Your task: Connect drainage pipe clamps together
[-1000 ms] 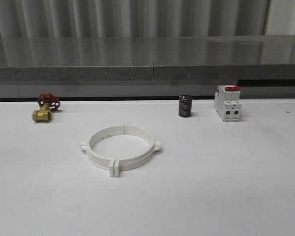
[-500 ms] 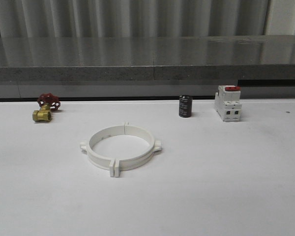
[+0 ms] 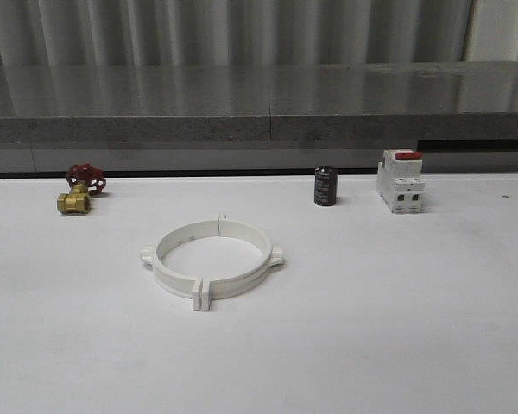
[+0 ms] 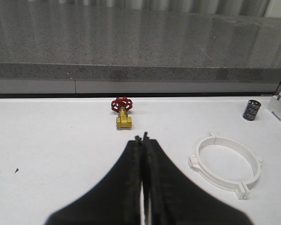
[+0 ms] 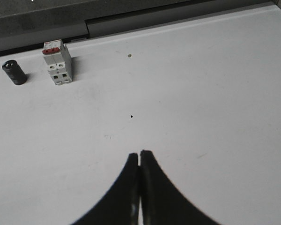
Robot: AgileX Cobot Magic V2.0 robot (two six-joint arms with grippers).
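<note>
The two white drainage pipe clamps (image 3: 211,260) lie flat on the white table, their end flanges butted together so they form one ring with a small tab on each outer side. The left wrist view shows the same ring of clamps (image 4: 226,164) off to one side of my left gripper (image 4: 142,137). That gripper is shut with nothing between its black fingers and hovers apart from the ring. My right gripper (image 5: 139,153) is shut too, empty, over bare table far from the clamps.
A brass valve with a red handwheel (image 3: 79,190) sits at the far left. A black cylinder (image 3: 325,186) and a white block with a red top (image 3: 401,180) stand at the far right. A grey ledge (image 3: 259,128) runs along the table's back edge.
</note>
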